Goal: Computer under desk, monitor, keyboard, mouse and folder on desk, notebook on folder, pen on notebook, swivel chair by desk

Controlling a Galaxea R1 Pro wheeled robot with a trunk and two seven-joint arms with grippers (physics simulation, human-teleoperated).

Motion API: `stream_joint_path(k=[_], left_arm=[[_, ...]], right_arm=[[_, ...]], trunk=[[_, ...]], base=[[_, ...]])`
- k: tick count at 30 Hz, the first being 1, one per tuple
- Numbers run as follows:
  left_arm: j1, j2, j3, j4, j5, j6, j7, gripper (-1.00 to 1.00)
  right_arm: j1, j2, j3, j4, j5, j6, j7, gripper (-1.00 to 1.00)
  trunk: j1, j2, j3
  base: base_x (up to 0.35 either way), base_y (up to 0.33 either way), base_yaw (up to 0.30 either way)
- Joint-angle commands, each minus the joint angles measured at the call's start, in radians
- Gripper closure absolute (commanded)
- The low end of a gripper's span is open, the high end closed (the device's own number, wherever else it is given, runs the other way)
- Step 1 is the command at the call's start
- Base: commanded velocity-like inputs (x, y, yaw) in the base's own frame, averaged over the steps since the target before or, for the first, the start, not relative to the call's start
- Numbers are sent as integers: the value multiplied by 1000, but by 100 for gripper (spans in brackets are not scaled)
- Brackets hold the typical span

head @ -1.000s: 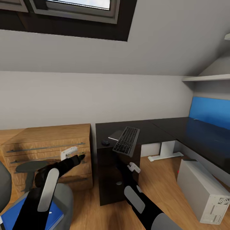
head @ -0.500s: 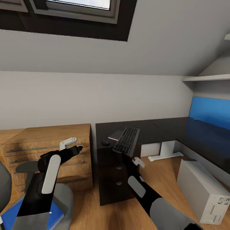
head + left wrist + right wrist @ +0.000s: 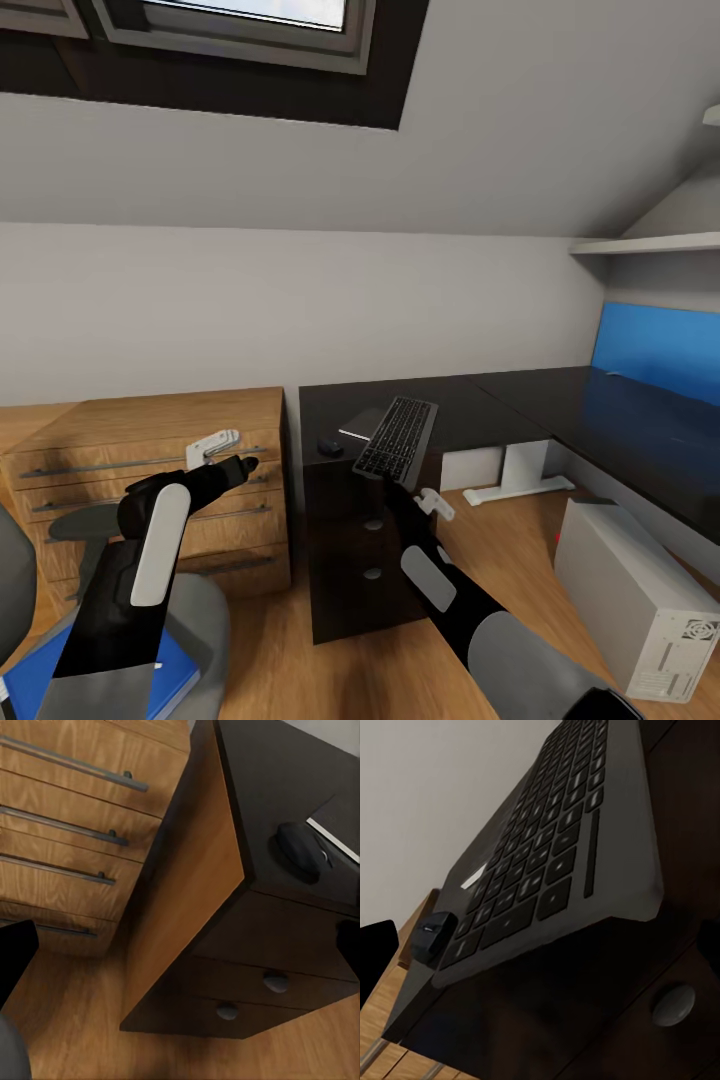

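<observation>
Blue folder (image 3: 100,670) is seen on the swivel chair (image 3: 195,610) seat, low beneath the left arm. Left gripper (image 3: 245,466) is held up in front of the wooden chest (image 3: 150,440); its fingers are seen spread apart, nothing between them. Just past its tip the desk (image 3: 470,400) end begins, with a mouse (image 3: 329,447) and a thin notebook (image 3: 362,423) on top. Keyboard (image 3: 397,439) lies tilted over the desk's front edge, directly above the right gripper (image 3: 388,487); whether that gripper is parted or closed cannot be told. Knobbed drawers (image 3: 372,548) stand beside the right arm. Computer (image 3: 635,600) sits on the floor well right of it.
</observation>
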Motion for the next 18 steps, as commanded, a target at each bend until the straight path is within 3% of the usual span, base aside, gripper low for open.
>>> stream_joint_path(k=[1,13,18], left_arm=[[-1,-2,1,-1,10,3,9,-100],[0,-2,1,-8,9,2,6,-100],[0,-1,-1,-10,9,2,5,-100]], right_arm=[[-1,-1,9,0,-8,-6,-5,-100],[-1,-1,14,1,-7,-7,9,-100],[-1,-2,12,4,-7,-7,69,-100]], trunk=[[0,-1,-1],[0,-1,-1],[0,-1,-1]], base=[[0,0,0],[0,11,0],[0,45,0]])
